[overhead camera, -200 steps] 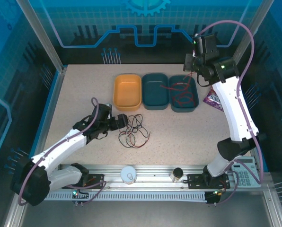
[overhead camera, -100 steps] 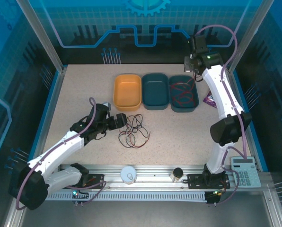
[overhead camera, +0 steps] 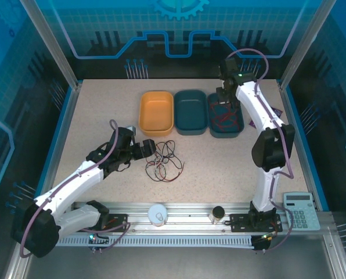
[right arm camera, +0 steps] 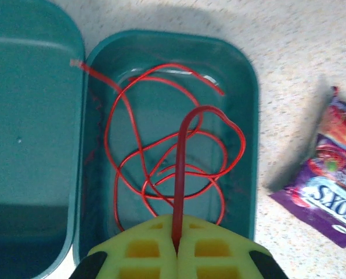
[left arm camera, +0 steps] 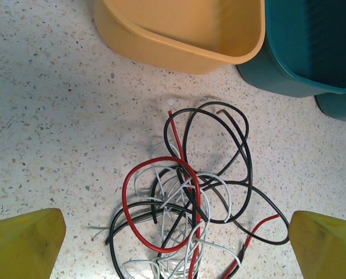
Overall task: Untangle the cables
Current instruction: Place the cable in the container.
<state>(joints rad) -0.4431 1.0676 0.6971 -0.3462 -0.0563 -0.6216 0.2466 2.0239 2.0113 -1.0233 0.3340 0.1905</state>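
R gripper (right arm camera: 176,247): pads together, clamped on thin red wire (right arm camera: 178,174); the wire's loops lie straight ahead, inside dark-teal oval plastic bin (right arm camera: 255,145).
L gripper (left arm camera: 173,250): fingers wide apart, astride loose red-black-white wire tangle (left arm camera: 187,197) on speckled tabletop (left arm camera: 57,116).
Nearer arm to tangle: L; R well apart.

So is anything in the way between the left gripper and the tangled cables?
Nothing visible. The left gripper is open, and the cable tangle lies right ahead of its fingers on the table. The orange bin sits beyond the tangle, not in between.
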